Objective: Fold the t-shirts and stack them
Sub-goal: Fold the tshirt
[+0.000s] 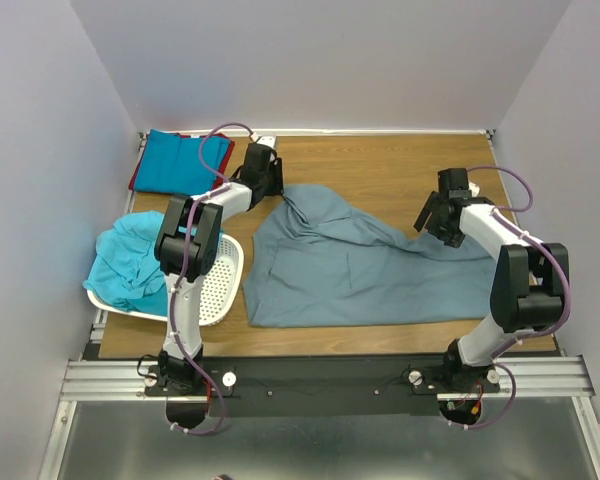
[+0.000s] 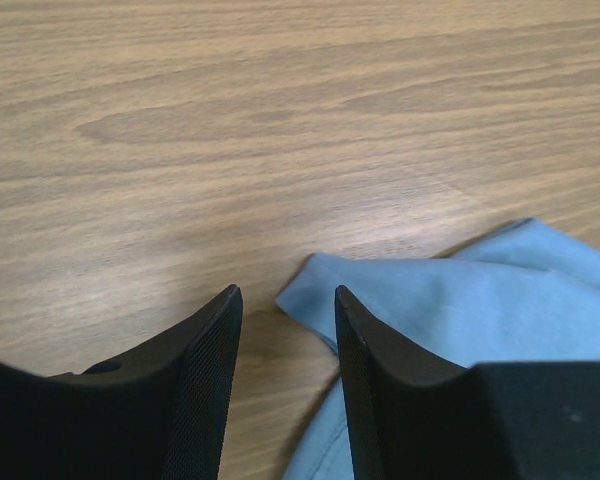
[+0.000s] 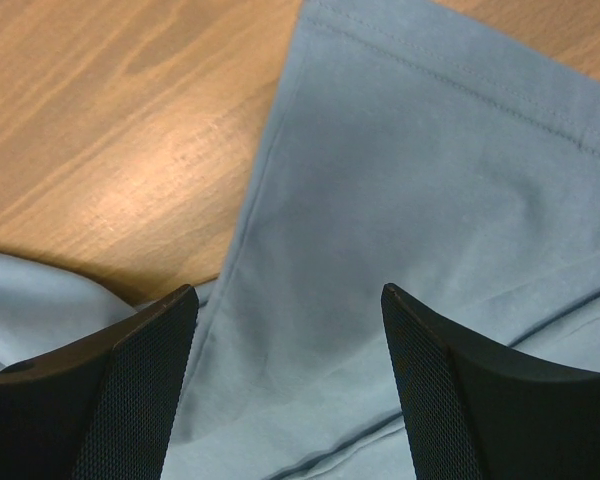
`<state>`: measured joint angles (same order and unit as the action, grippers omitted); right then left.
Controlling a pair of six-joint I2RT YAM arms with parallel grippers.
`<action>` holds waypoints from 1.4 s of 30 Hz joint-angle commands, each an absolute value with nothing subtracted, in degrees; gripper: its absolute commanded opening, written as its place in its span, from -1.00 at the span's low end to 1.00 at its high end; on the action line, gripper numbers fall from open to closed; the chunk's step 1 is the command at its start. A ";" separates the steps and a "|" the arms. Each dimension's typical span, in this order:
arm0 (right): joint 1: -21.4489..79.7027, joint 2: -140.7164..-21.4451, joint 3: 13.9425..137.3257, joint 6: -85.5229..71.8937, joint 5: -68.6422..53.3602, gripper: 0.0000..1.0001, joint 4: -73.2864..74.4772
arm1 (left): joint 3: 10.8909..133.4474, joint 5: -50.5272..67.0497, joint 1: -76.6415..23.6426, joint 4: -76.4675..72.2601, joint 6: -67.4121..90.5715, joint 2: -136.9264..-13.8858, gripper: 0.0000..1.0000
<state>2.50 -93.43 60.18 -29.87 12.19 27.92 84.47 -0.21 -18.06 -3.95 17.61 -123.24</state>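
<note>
Top view first: the big grey-blue shirt point(image 1: 360, 265) lies spread and rumpled across the middle of the wooden table point(image 1: 380, 160), bunched up towards its 11 o'clock corner. The left claw point(image 1: 272, 180) is right there at that corner. Its wrist camera shows the jaws a narrow gap apart with nothing between them, and the pointed tip of cloth sits just past the fingertips, the right-hand finger point(image 2: 380, 380) over the fabric.

Over at the shirt's 2 o'clock edge hangs the right claw point(image 1: 435, 215). Its jaws stand wide above a flat stitched hem and hold nothing, with bare wood showing beside it.

Now the neighbours. At the table's 10 o'clock corner there's a folded bright blue shirt point(image 1: 175, 160), with the edge of a red shirt point(image 1: 133, 182) peeking out underneath. At 8 o'clock, a white perforated basket point(image 1: 223, 285) with the turquoise shirt point(image 1: 130, 265) heaped in it and spilling over its left side. The left arm's elbow point(image 1: 190, 235) hangs over that basket and blocks part of it.
</note>
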 commanded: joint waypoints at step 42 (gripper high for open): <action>0.26 -93.77 58.88 -28.57 9.84 0.64 24.96 | 91.67 -2.46 -21.00 4.04 13.80 -129.46 -0.27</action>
<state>0.73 -92.88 57.10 -29.58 10.00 25.67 90.48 -3.38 -20.45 1.52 14.57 -127.79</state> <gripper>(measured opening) 0.818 0.383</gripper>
